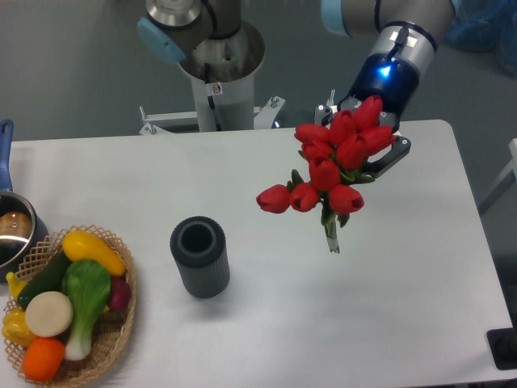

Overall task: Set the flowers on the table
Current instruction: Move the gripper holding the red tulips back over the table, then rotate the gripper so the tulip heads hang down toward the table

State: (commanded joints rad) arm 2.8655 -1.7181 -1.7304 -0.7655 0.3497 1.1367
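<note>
The flowers (331,166), a bunch of bright red tulips with short green stems, hang in the air above the right half of the white table (388,307). Their stems point down and end well above the tabletop. My gripper (367,158) is behind the bunch at the upper right and is shut on the flowers; the blooms hide most of its fingers. The dark cylinder vase (199,256) stands upright and empty to the left of the flowers.
A wicker basket (113,339) with toy vegetables sits at the front left corner. A pot with a blue handle (12,222) is at the left edge. The robot's base column (220,77) stands behind the table's far edge.
</note>
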